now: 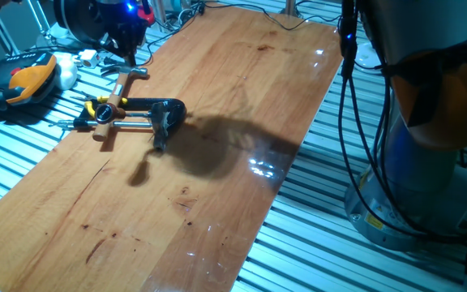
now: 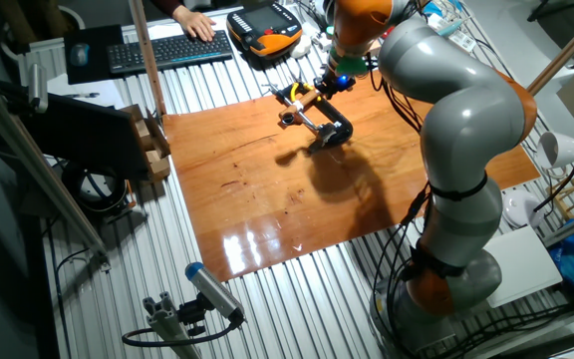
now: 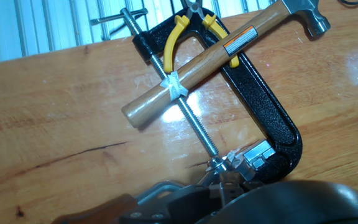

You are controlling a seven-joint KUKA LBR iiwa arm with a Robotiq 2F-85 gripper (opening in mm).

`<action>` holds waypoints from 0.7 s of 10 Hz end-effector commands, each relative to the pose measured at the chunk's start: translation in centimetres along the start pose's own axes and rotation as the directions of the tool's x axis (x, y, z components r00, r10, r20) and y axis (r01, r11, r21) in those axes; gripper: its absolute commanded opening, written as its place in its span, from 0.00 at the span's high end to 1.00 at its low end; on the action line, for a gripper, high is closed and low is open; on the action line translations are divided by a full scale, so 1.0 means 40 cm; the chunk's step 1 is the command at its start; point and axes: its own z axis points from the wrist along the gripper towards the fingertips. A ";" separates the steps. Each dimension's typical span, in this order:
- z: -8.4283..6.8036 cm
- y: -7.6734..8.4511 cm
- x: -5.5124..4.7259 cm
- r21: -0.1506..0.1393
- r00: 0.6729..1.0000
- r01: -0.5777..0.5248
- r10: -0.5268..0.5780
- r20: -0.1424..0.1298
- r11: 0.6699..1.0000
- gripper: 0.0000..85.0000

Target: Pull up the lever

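Observation:
A small black clamp (image 1: 169,109) lies on the wooden board (image 1: 217,203), seen also in the hand view (image 3: 272,118) and the other fixed view (image 2: 335,130). Its lever (image 3: 135,202) is a reddish-brown to silvery arm at the bottom edge of the hand view; in one fixed view the lever (image 1: 159,139) sticks out low from the clamp toward the camera. A thin threaded rod (image 3: 191,118) runs through the clamp. My gripper (image 1: 126,50) hangs above the clamp and apart from it, also seen as the gripper (image 2: 329,85). Its finger gap is not visible.
A hammer (image 3: 197,68) with a pale wooden handle lies across the rod, and yellow-handled pliers (image 3: 178,31) sit beside it. An orange teach pendant (image 1: 27,81) and cables lie off the board's far left. A keyboard (image 2: 167,50) is beyond. The arm's base (image 1: 428,162) stands to the right.

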 end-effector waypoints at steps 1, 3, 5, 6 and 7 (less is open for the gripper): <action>-0.001 0.003 0.001 -0.002 1.000 -0.006 0.006 -0.002 1.000 1.00; -0.002 0.007 0.008 -0.010 1.000 -0.016 0.016 -0.005 1.000 1.00; -0.007 0.007 0.020 -0.006 1.000 -0.015 0.015 -0.006 1.000 1.00; -0.006 0.008 0.020 -0.002 1.000 -0.017 0.017 -0.005 1.000 1.00; -0.006 0.006 0.019 -0.003 1.000 -0.015 0.015 -0.007 1.000 1.00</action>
